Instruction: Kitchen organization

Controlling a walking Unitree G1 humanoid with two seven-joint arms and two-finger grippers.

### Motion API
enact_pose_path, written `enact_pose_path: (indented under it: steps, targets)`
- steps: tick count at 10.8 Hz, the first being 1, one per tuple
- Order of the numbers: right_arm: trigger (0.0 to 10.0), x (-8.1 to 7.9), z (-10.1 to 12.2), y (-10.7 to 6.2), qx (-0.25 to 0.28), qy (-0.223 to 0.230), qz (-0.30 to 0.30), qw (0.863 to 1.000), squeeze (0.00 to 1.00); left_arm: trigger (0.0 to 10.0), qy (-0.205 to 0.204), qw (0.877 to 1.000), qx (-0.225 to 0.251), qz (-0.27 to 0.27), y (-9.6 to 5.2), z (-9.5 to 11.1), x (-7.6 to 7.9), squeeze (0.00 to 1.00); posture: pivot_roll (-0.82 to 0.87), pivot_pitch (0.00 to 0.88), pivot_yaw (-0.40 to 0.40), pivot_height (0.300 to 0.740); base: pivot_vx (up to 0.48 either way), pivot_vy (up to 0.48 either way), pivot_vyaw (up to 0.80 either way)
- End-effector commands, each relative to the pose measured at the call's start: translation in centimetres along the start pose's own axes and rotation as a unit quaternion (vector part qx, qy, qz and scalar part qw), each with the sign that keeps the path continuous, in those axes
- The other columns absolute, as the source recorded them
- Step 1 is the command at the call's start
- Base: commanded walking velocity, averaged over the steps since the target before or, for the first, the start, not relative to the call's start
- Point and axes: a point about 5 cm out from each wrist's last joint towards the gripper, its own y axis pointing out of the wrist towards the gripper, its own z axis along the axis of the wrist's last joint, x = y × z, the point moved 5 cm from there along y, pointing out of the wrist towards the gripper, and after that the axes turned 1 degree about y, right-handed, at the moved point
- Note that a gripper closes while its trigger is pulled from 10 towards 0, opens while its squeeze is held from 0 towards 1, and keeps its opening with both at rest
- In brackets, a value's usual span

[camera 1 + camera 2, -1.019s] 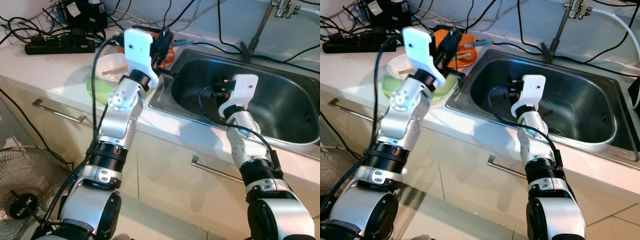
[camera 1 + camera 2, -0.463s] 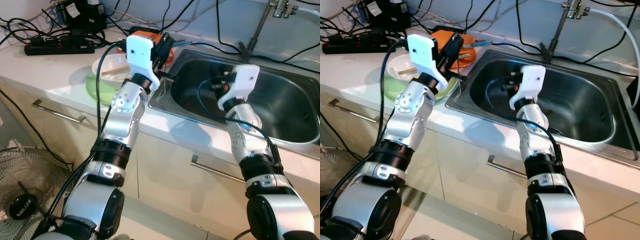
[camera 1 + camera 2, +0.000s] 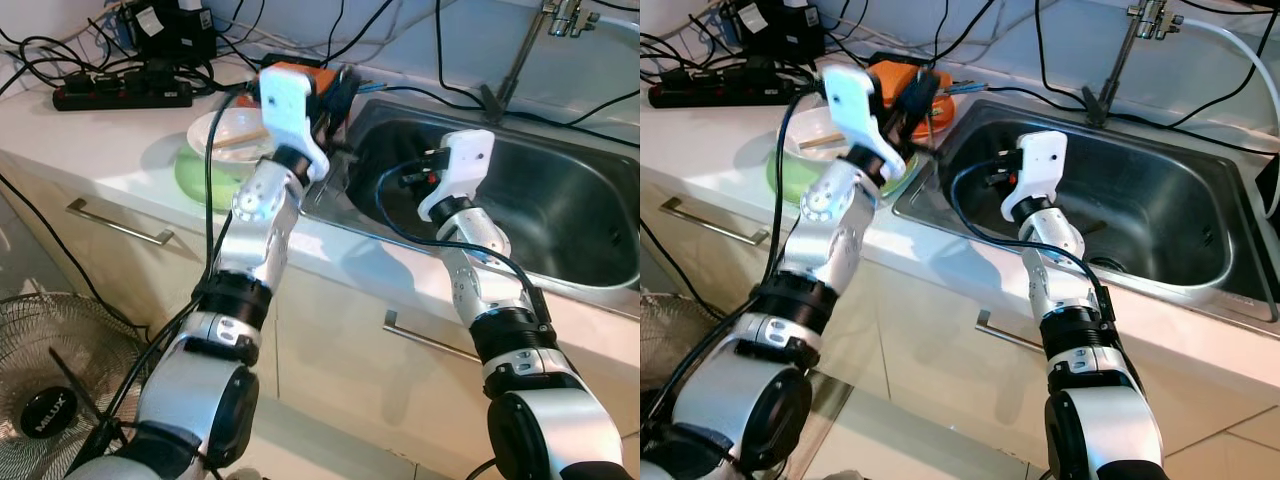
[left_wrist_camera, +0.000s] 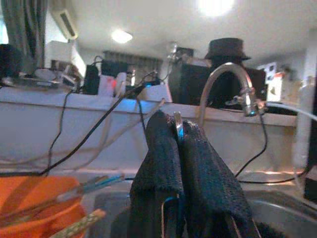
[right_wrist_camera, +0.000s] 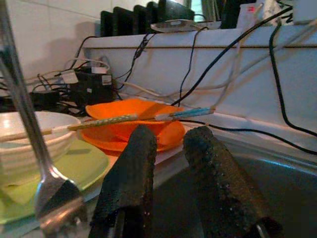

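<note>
Fork of bright metal pinched in left gripper jaws at steel sink rim, right gripper jaws narrowly parted, empty, over basin, white bowl on worktop.

Bowl on plate (left of sink), power strip behind.

An orange plate, a lime-green plate, a white bowl and a steel-grey sink.
</note>
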Motion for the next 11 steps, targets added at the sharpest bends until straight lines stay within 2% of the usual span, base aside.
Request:
enact_pose_path:
  steps: [1, 3, 5, 9, 11]
  targets:
    - [10.0, 0.0, 0.5, -0.1, 0.008, 0.000, 0.006, 1.000, 1.00, 10.0, -0.012, 1.000, 0.013, -0.015, 0.6, 0.7, 0.6, 0.00, 0.15, 0.000, -0.016, 0.740, 0.000, 0.000, 0.00]
    - [10.0, -0.2, 0.3, -0.6, 0.004, -0.003, 0.023, 1.000, 1.00, 10.0, -0.075, 0.996, 0.029, -0.043, 0.9, 1.3, 0.8, 0.00, 0.14, 0.000, 0.002, 0.740, 0.000, 0.000, 0.00]
    - [10.0, -0.3, 0.3, -0.8, 0.007, 0.000, 0.022, 1.000, 1.00, 10.0, -0.096, 0.993, 0.031, -0.060, 0.8, 1.5, 0.9, 0.00, 0.13, 0.000, 0.014, 0.740, 0.000, 0.000, 0.00]
    - [10.0, -0.9, 0.7, -1.3, 0.020, 0.017, 0.039, 0.999, 1.00, 10.0, -0.097, 0.991, 0.026, -0.084, 0.5, 1.5, 1.1, 0.00, 0.14, 0.000, 0.027, 0.740, 0.000, 0.000, 0.00]
    - [10.0, -0.5, 1.5, -1.5, 0.039, 0.046, 0.036, 0.997, 1.00, 10.0, -0.093, 0.992, 0.019, -0.084, 0.3, 1.2, 1.1, 0.00, 0.14, 0.000, 0.029, 0.740, 0.000, 0.000, 0.00]
